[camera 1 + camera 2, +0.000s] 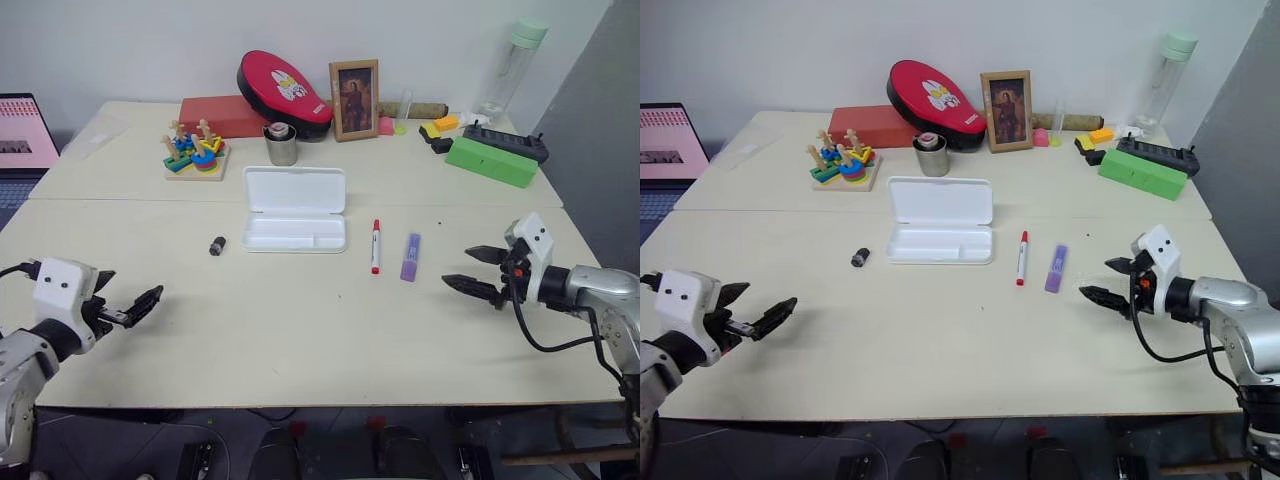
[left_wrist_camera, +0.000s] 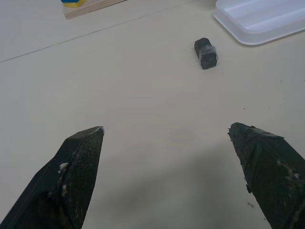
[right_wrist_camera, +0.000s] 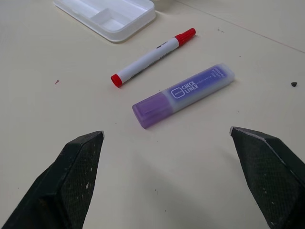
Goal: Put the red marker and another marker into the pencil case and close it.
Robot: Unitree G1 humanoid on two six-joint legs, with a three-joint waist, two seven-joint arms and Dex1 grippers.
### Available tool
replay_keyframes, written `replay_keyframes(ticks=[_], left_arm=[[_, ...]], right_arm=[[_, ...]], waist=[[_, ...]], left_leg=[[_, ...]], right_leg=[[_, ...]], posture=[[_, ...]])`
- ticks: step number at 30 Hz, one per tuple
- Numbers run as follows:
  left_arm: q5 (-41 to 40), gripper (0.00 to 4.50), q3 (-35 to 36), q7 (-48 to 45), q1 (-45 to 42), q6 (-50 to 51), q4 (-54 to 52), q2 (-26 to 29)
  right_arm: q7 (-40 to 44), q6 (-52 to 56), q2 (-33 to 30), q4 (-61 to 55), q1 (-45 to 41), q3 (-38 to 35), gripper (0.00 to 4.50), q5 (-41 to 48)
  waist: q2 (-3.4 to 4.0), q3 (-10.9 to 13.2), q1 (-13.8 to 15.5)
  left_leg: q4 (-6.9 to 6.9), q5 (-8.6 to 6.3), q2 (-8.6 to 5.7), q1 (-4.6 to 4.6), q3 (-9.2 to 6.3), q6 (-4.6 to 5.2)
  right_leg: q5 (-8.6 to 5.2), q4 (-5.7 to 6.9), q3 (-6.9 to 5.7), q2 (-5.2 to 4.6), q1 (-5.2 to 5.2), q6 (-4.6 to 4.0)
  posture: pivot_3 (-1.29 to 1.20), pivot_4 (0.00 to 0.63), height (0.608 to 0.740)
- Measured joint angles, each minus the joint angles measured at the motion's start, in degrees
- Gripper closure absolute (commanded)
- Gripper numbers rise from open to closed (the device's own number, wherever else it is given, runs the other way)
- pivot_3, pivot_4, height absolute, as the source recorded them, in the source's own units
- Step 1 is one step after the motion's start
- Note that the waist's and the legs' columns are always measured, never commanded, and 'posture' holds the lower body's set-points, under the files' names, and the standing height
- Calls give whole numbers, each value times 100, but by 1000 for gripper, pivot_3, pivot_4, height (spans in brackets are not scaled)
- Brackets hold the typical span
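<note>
Both grippers, left (image 1: 150, 300) and right (image 1: 468, 270), stood wide apart and empty. From left to right lay the open white pencil case (image 1: 295, 209), the red marker (image 1: 376, 245) just beside it, then the purple highlighter (image 1: 411, 256). Each pen looked light, stiff and smooth, best pinched across mid-barrel; the round marker might roll.

A pale cream table (image 1: 300, 330) is carrying an open white plastic pencil case (image 1: 295, 208), a red-capped white marker (image 1: 376, 245), a lilac highlighter (image 1: 410, 257) beside it — and a small black cap (image 1: 217, 245).
</note>
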Motion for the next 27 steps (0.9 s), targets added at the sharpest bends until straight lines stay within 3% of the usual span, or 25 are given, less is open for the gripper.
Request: replay_keyframes(ticks=[27], left_arm=[[-3,0,12,-275,-21,176,17,-47]], right_arm=[[201,-54,19,20,-7,203,27,-100]], waist=[[-3,-1,2]], left_leg=[[9,0,1,3,0,0]], right_leg=[[10,14,-1,1,5,16]], posture=[[0,150,740]])
